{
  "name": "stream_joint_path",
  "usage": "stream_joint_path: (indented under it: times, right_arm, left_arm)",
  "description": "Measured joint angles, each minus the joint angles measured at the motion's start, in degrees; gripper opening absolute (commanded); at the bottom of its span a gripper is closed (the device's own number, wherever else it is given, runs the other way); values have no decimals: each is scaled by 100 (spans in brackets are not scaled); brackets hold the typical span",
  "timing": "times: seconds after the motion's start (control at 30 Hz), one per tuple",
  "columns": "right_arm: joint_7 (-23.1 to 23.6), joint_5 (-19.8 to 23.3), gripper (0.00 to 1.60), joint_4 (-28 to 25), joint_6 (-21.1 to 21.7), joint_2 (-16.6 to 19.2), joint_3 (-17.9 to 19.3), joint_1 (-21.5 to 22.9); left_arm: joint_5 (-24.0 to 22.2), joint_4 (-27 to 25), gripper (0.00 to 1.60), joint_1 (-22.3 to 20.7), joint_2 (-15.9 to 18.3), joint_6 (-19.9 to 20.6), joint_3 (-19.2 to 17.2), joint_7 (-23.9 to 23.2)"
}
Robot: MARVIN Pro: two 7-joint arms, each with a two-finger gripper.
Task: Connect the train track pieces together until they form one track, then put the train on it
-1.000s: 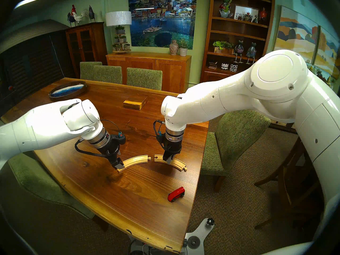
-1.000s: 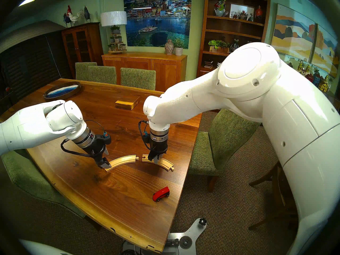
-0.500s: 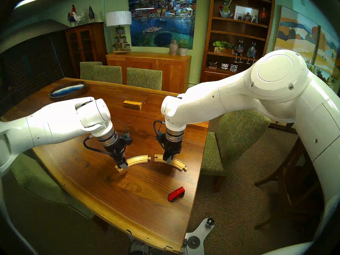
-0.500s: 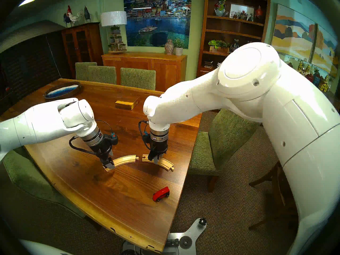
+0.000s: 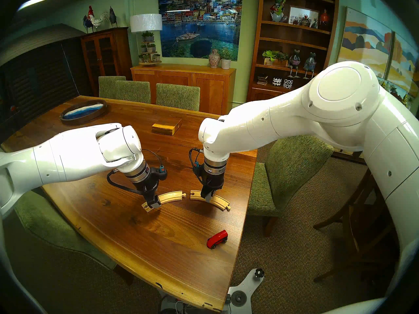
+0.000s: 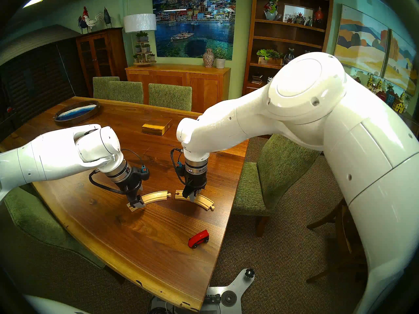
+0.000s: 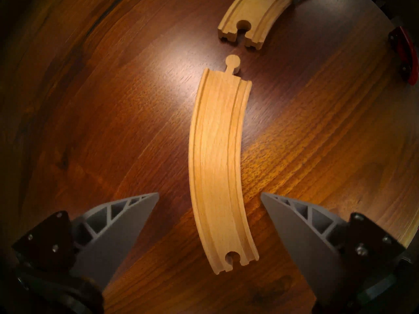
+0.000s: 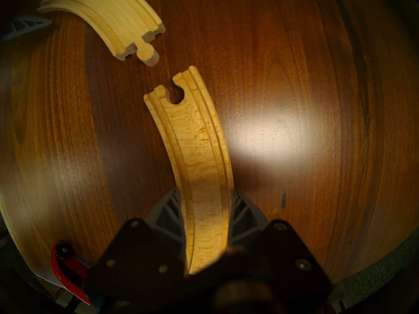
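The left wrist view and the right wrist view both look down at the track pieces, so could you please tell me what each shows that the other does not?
Only the left wrist view shows the left piece whole, its hole end lying between the open left gripper fingers with a gap on each side.

Only the right wrist view shows the right gripper shut on the right piece, fingers against both edges.

Both show the round peg facing the hole end, apart and not yet joined, the red train at the edge, and the dark wooden table.
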Motion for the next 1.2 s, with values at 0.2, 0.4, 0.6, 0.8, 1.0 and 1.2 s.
stream_joint_path:
  times: [0.2, 0.4, 0.6, 0.8, 1.0, 1.2]
  right_arm:
    - [-1, 0, 0, -1, 1, 0, 1, 0]
    - [-2, -1, 0, -1, 1, 0, 1, 0]
    - [-2, -2, 0, -1, 1, 0, 2, 0]
    - [-2, -2, 0, -1, 2, 0, 2, 0]
    - [-3, -2, 0, -2, 2, 0, 3, 0]
    - [-3, -4, 0, -2, 2, 0, 3, 0]
  left_arm:
    - [-78, 6, 160, 79, 53, -23, 3, 84]
    - [-140, 36, 160, 111, 86, -70, 7, 100]
    - [-183, 39, 160, 114, 123, -105, 7, 73]
    - [-213, 30, 160, 115, 158, -116, 7, 27]
    - [-225, 12, 160, 115, 177, -117, 7, 5]
    - [-230, 5, 160, 115, 185, -117, 7, 0]
